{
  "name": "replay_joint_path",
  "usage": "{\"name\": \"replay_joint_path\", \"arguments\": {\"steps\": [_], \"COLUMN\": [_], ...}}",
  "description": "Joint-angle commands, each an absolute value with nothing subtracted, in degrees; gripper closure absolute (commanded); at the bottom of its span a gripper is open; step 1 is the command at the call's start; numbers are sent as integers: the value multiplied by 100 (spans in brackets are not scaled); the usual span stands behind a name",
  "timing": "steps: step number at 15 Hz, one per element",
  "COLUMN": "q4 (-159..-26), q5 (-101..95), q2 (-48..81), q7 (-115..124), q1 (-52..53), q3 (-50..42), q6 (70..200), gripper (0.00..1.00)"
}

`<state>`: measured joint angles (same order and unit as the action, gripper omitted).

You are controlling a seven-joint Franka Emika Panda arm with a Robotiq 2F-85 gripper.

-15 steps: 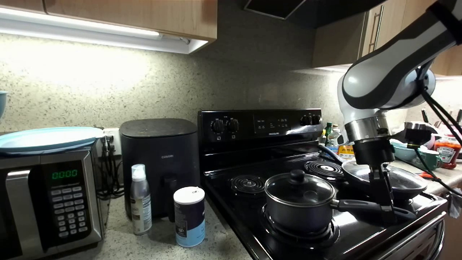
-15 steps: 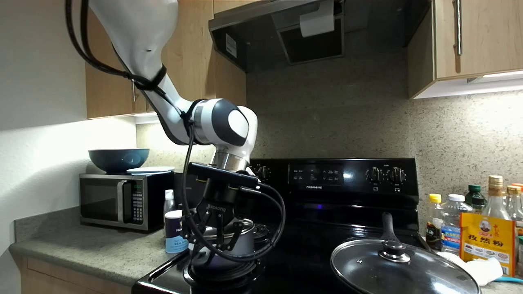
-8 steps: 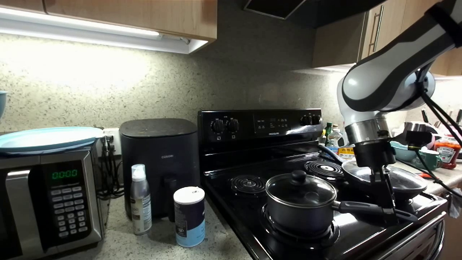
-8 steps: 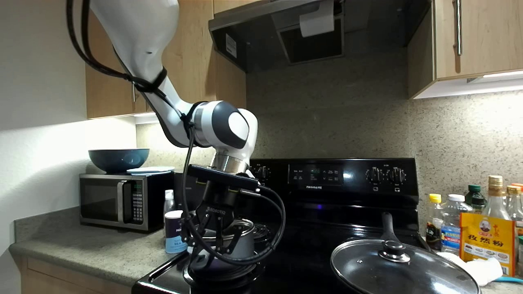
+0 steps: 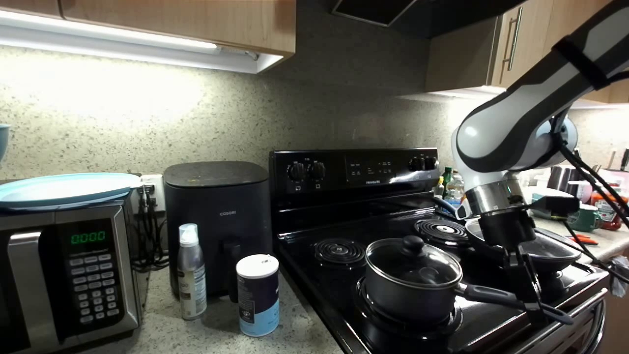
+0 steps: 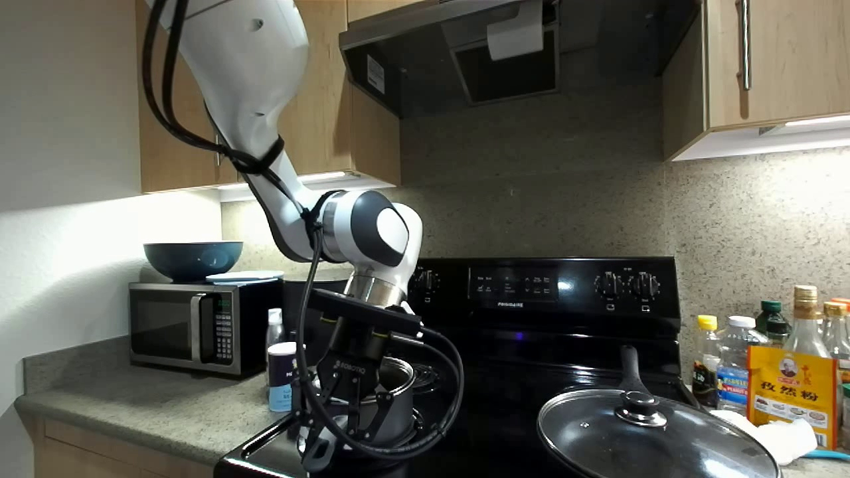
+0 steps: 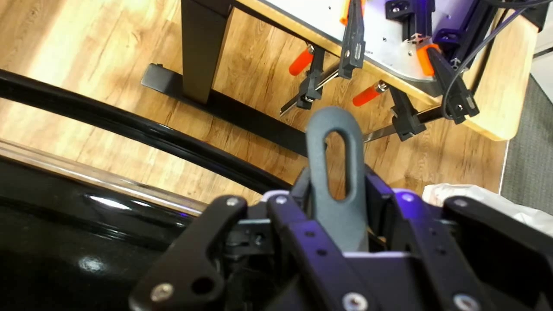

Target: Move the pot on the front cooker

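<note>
The pot [image 5: 410, 297] is a deep black saucepan with a glass lid and a black knob [image 5: 413, 244]. It sits over the front cooker [image 5: 456, 319], whose coil shows around its base. The pot and lid sit about level; I cannot tell how much of the base touches the coil. My gripper [image 5: 534, 310] is shut on the outer part of the handle. In the wrist view the gripper [image 7: 338, 185] has its fingers on both sides of the grey handle with the slot. In an exterior view the pot [image 6: 398, 411] is partly hidden by the gripper and cable.
A wide lidded pan [image 6: 597, 435] stands beside on the stove. Rear coils [image 5: 339, 250] lie behind. A salt canister [image 5: 258, 300], a spray bottle [image 5: 192, 280] and an air fryer [image 5: 216, 226] stand on the adjoining counter. The oven door handle [image 7: 142, 134] runs along the front.
My gripper has moved down with the handle end. The pot has gone from slightly tilted, handle end raised, to about level and has shifted slightly toward the handle side. The grip stays on the handle.
</note>
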<state>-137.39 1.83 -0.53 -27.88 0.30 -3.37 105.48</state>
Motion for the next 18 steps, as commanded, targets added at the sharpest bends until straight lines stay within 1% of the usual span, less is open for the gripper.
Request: {"name": "replay_joint_path", "arguments": {"steps": [1,4,5,6,13,15,18], "q4": [-13549,-13494,-13486,-13494,-13438,-13488,-13718], "q5": [194,134,71,45,-73,-150,-72], "q2": [157,192,194,184,126,-33,-462], "q7": [-2800,-2738,-2637,-2601,-2512,-2476,-2589], "q1": [-27,-19,-11,-5,11,16,7], "q3": [-256,-231,-220,-208,-121,-105,-103], "q6": [10377,10335,10349,10406,10500,10675,11221], "gripper": [93,93,46,45,2,0,0]}}
